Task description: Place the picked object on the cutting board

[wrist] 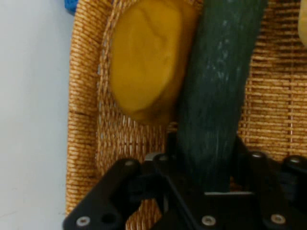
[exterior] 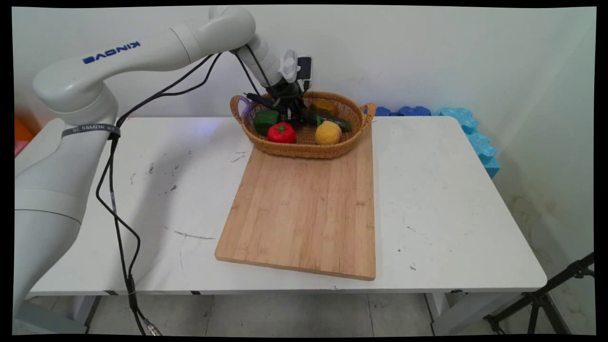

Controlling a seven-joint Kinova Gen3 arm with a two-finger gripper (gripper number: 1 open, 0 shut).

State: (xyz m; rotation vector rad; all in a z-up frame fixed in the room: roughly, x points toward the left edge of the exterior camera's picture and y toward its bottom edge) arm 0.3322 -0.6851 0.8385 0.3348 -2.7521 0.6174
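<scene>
Cucumber [wrist: 216, 96] is what the claw [wrist: 206, 148] has hold of: in the hand view the long dark green body runs straight down between the two black fingers [wrist: 242, 153], which sit tight against either side of it, so the claw reads as closed on the cucumber near one end. Its skin is dull and faintly speckled with pale flecks, its shape a plain rounded cylinder. In the main view the cucumber [exterior: 332, 121] lies low in the basket [exterior: 304, 152], slanting toward the right handle, and the claw [exterior: 298, 116] reaches down onto its left end from the arm above. Just beside it, touching or nearly touching along one flank, is a potato [wrist: 146, 62], a smooth ochre lump with a matt, slightly creased surface; in the main view the potato [exterior: 324, 106] sits toward the basket's back wall. Nearer the front rim lie a yellow peach [exterior: 327, 133] with a pinkish blush, a glossy red tomato [exterior: 281, 133] with a green stalk cap, and a blocky green pepper [exterior: 265, 121] at the left. The basket is an oval of tightly woven tan wicker with a loop handle at each end, and its weave [wrist: 86, 120] shows as close ribbed rows. It stands on the far end of a pale bamboo cutting board [exterior: 304, 213], flat and rectangular with a visible straight grain, which lies on the scuffed white table [exterior: 451, 190]. Blue foam pieces [exterior: 470, 128] line the wall beyond.
</scene>
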